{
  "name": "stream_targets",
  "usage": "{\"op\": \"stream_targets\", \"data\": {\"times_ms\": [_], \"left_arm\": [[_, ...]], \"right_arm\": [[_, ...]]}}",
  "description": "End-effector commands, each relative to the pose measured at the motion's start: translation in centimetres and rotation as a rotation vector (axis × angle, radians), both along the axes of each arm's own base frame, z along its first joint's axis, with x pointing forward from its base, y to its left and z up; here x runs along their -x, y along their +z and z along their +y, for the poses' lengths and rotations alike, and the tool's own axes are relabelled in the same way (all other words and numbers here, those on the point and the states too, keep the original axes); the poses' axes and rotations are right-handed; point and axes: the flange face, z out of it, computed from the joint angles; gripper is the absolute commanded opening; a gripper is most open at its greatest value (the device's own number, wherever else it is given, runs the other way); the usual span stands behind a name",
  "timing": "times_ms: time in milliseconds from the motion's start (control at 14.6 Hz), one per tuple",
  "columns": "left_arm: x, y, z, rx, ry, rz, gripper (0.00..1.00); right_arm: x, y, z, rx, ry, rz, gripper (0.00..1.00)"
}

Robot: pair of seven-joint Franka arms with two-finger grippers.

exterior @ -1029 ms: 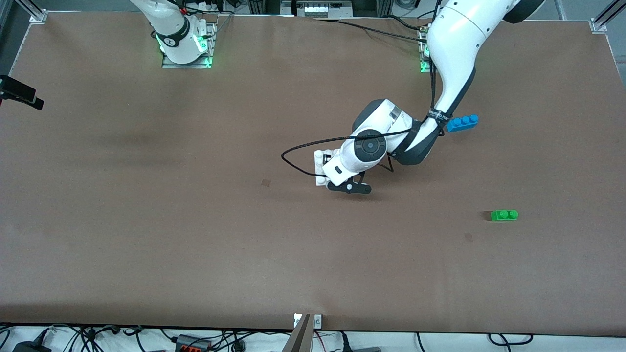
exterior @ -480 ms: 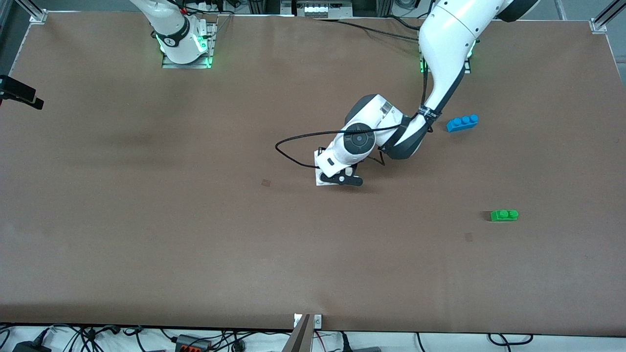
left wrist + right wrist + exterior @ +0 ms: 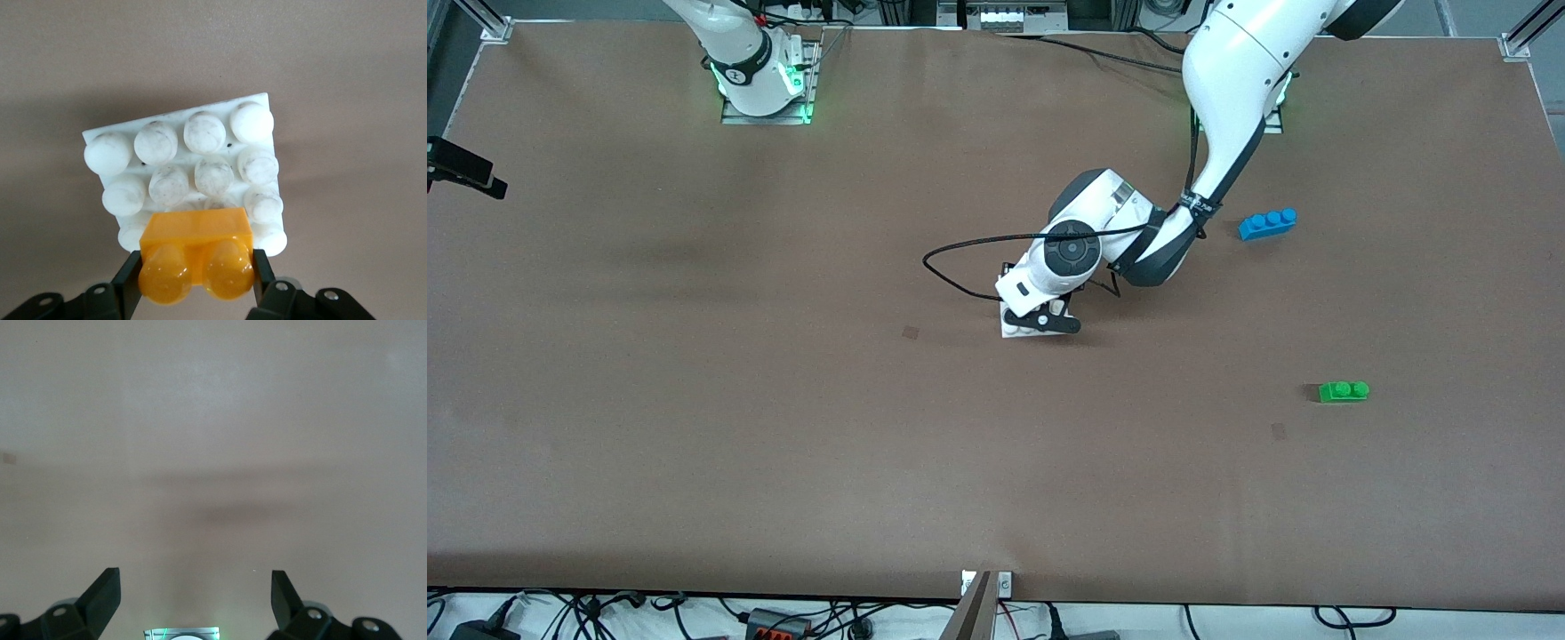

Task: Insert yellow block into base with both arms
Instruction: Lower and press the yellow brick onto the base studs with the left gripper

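Observation:
My left gripper (image 3: 195,268) is shut on the yellow block (image 3: 195,257), one black finger on each end, its two studs toward the camera. The block covers the edge row of studs of the white base (image 3: 180,143), which lies flat on the table. I cannot tell whether the block touches the studs. In the front view the left gripper (image 3: 1040,320) hides the block and most of the base (image 3: 1011,332). My right gripper (image 3: 193,580) is open and empty over bare table; its fingers show at the far left edge of the front view.
A blue three-stud brick (image 3: 1267,223) lies toward the left arm's end of the table. A green two-stud brick (image 3: 1344,391) lies nearer the front camera than it. A black cable loop (image 3: 951,267) hangs beside the left wrist.
My left gripper has moved with the yellow block toward the right arm's end, over the base, and now covers more of it. The bricks have not moved.

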Motion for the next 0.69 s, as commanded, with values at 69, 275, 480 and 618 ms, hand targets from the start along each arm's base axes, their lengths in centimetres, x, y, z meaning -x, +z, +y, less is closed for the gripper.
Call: {"op": "stream_targets", "data": {"times_ms": [69,275,480,618], "left_arm": [[0.30,-0.57,-0.21,-0.008,-0.017,-0.017,0.48],[0.24,-0.50,-0.24,-0.007,-0.017,-0.020,0.48],[0.11,-0.71,-0.45,0.006,-0.008,-0.033,0.48],[0.09,-0.81,-0.46,0.007,-0.004,-0.037,0.48]], "right_arm": [[-0.25,0.59,0.19,0.003,0.003,-0.010,1.00],[-0.23,0.59,0.08,-0.001,0.000,-0.011,1.00],[0.00,0.61,-0.06,-0.003,-0.003,-0.004,1.00],[-0.17,0.66,0.08,-0.001,-0.001,-0.011,1.00]]}}
